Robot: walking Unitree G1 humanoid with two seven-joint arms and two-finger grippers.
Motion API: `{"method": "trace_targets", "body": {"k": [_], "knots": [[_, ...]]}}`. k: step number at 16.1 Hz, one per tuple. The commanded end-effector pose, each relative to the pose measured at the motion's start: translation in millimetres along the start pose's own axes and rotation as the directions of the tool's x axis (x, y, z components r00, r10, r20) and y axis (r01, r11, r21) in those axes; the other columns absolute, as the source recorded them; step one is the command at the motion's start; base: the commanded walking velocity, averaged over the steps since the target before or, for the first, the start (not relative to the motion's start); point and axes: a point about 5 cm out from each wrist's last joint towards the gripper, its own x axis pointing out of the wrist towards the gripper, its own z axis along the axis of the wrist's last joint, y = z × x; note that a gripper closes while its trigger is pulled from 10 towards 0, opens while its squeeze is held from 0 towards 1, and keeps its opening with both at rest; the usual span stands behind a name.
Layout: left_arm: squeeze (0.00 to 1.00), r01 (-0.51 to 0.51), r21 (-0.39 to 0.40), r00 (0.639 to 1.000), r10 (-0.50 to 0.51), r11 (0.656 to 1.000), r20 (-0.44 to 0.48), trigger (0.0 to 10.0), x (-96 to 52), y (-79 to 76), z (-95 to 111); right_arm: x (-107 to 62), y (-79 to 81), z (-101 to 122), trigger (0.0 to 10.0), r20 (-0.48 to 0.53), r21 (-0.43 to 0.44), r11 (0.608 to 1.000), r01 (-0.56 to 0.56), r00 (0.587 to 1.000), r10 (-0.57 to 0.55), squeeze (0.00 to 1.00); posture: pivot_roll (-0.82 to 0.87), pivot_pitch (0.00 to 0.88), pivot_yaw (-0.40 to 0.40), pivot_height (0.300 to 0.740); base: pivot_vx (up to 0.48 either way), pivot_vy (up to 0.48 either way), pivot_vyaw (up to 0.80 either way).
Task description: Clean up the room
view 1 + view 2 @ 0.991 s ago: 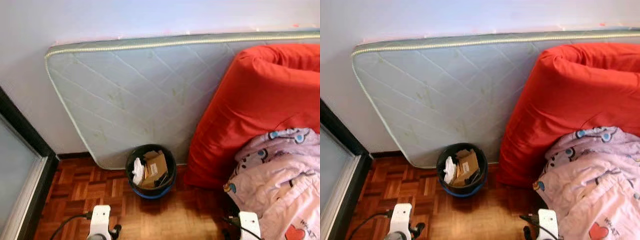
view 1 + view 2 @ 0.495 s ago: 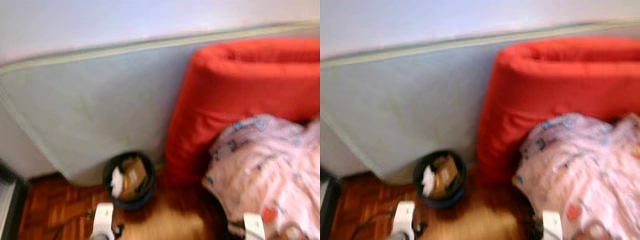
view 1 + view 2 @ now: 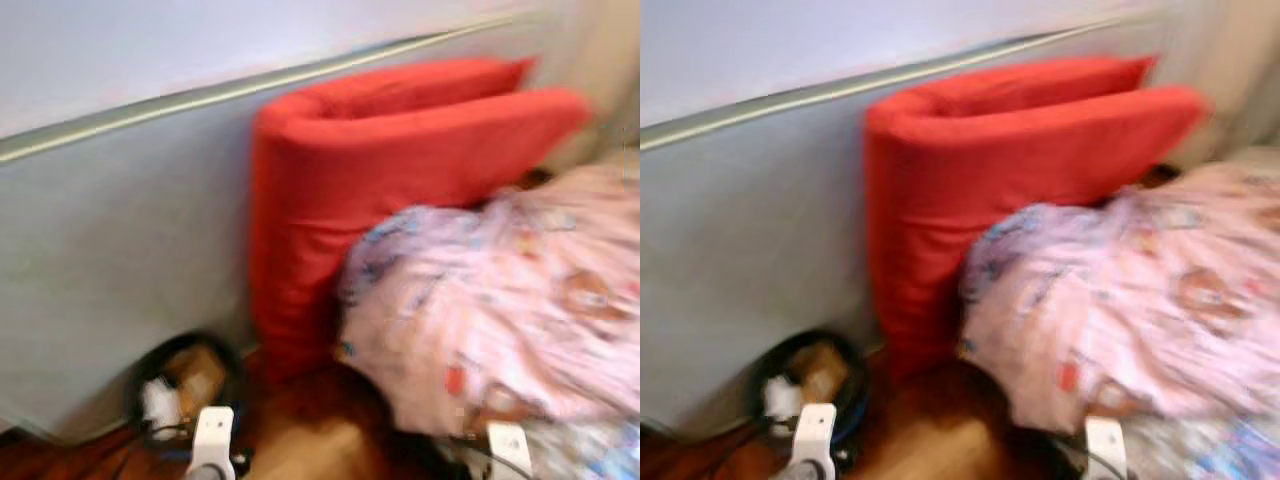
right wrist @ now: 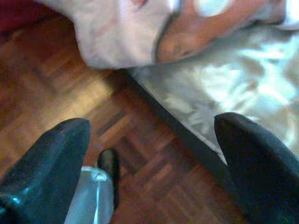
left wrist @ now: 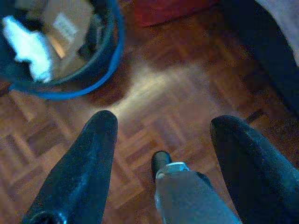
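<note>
The whole head view has swung to the robot's right since 1 s ago, so this is the camera turning, not the things: the bin (image 3: 180, 385) that sat near the middle of the picture now lies at the lower left, and the red cushion (image 3: 380, 190) has slid from the right edge to the centre. The picture is blurred.

The bin stands on the parquet floor (image 5: 187, 107) against the pale mattress (image 3: 110, 270) that leans on the wall, just beside the red cushion; in the left wrist view it holds cardboard and white crumpled paper. A pink patterned blanket (image 3: 490, 300) is heaped against the cushion on the robot's right, hanging over the edge of a bed with a pale floral sheet (image 4: 224, 88).

The left gripper (image 5: 163, 140) hangs low over the floor near the bin, its 2 fingers spread wide with nothing between them. The right gripper (image 4: 149, 140) hangs above the floor beside the bed's edge, its jaws likewise wide apart and bare.
</note>
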Motion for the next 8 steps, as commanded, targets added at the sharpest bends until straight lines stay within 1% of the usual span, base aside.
{"method": "trace_targets", "body": {"k": [1, 8], "knots": [[0.00, -0.020, 0.000, 1.000, 0.020, 1.000, -0.024, 10.0, -1.7, 7.2, -6.1, -1.3, 6.0, -10.3, 10.0, -0.032, 0.003, 1.000, -0.015, 0.999, 0.015, 0.00, -0.02, 0.000, 0.024, 0.740, 0.000, 0.000, -0.79], [0.00, -0.023, 0.000, 1.000, 0.023, 1.000, -0.014, 10.0, -0.8, 8.8, -1.4, -1.4, 6.0, -10.7, 10.0, -0.031, 0.011, 1.000, -0.012, 0.999, 0.012, 0.00, -0.02, 0.000, 0.033, 0.740, 0.000, 0.000, -0.79]]}}
